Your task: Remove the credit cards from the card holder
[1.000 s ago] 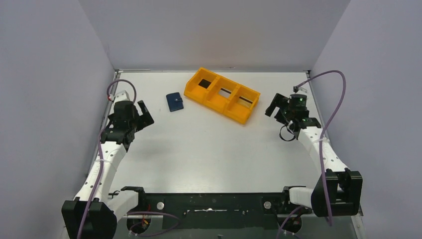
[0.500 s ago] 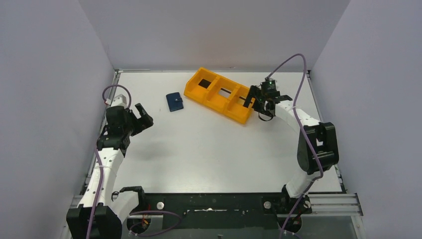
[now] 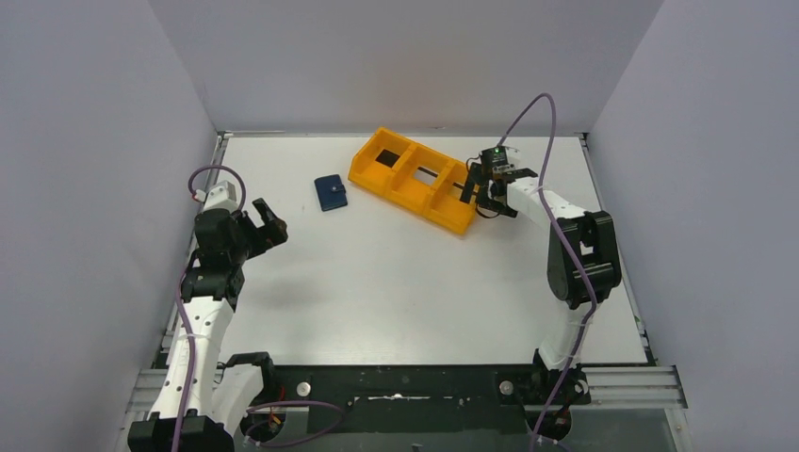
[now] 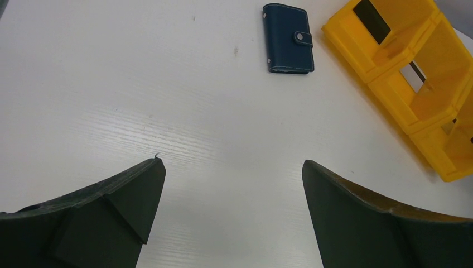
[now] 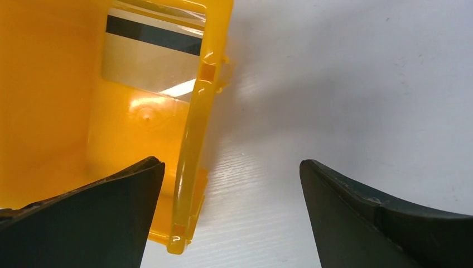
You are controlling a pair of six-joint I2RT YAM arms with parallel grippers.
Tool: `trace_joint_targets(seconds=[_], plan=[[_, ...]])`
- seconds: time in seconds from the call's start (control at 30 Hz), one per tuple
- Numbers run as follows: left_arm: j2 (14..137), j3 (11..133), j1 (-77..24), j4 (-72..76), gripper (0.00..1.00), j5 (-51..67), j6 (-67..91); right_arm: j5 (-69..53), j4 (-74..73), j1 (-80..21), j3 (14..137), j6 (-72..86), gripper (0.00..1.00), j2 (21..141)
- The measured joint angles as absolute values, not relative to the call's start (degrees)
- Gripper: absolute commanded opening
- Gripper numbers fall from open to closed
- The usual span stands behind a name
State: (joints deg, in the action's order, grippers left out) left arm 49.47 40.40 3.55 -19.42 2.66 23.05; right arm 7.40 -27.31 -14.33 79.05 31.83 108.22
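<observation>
One small dark blue card holder (image 4: 288, 38) lay shut on the white table (image 3: 396, 282), just left of the one orange plastic tray (image 5: 192, 128) with three boxes, with bare room on its other sides. A flat credit card (image 5: 153, 56) with a black stripe lay in the tray's end box. Both grippers were wide open: the left gripper (image 4: 231, 167) over bare table, the right gripper (image 5: 231, 164) over the tray's end wall

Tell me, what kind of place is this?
Probably a robot lab's test booth: left arm and right arm bolted to a white table, plain walls around it, a card holder and orange tray laid out.
</observation>
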Motion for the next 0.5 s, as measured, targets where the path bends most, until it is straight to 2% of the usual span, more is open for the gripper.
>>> trace_joint_targets(seconds=[0.5], plan=[[50.4,40.4,4.3,-19.4,0.97,1.7,22.2,8.7,-26.5,-10.3,74.6,29.1,0.98,106.2]])
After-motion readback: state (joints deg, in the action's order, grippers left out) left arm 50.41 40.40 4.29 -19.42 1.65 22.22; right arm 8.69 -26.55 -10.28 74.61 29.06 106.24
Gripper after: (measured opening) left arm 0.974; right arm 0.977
